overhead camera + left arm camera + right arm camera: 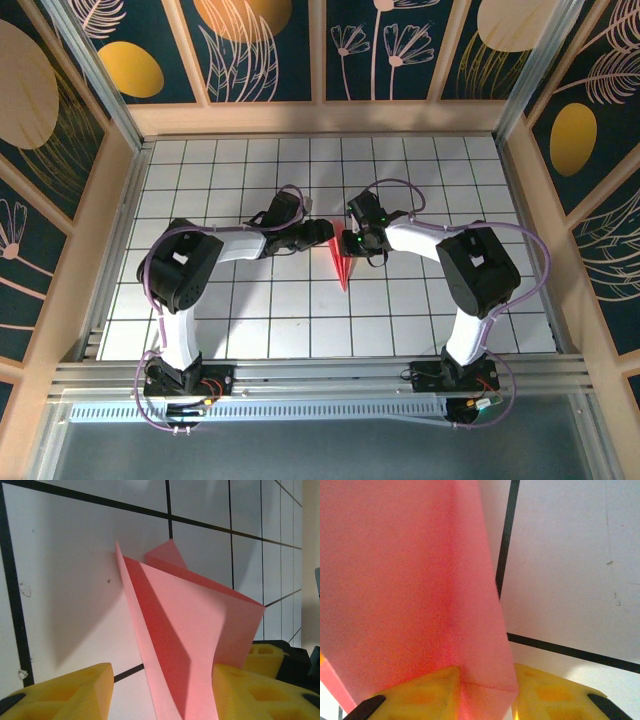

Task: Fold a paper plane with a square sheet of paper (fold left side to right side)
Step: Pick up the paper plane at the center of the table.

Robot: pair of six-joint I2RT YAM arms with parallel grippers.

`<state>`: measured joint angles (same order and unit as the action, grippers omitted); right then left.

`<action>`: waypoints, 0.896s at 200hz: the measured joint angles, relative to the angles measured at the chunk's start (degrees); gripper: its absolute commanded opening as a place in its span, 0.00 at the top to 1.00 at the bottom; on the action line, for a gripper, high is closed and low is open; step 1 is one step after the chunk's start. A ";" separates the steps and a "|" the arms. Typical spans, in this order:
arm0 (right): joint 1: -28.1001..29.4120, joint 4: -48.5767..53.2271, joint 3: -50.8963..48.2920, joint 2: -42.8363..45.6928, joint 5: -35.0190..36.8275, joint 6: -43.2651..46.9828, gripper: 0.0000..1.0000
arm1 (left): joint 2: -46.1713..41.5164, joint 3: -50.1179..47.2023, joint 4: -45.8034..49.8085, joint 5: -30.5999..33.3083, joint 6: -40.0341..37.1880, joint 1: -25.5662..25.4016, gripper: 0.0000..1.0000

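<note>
Paper plane is at the middle of the white grid table, nose toward the table's near edge, tail end lifted between both grippers. Right gripper is opening around the plane's folded ridge. Left gripper is spread, paper between its fingers, left one clear of it.
</note>
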<state>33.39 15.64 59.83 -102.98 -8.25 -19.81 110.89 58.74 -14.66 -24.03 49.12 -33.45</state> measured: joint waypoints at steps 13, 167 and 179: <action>-0.15 0.04 0.00 0.70 -0.28 0.00 0.67 | 0.59 0.74 0.13 0.02 0.00 0.00 0.46; -0.22 1.27 -4.72 10.12 -8.63 -3.45 0.53 | 2.12 1.84 1.99 0.68 -0.68 0.00 0.47; 0.20 1.20 -4.72 9.51 -8.83 -3.48 0.53 | 2.12 1.84 2.10 0.68 -0.70 0.00 0.47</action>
<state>33.58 16.84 55.11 -93.47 -17.08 -23.29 113.01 60.58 -12.56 -23.35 48.42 -33.45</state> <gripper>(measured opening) 0.467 0.527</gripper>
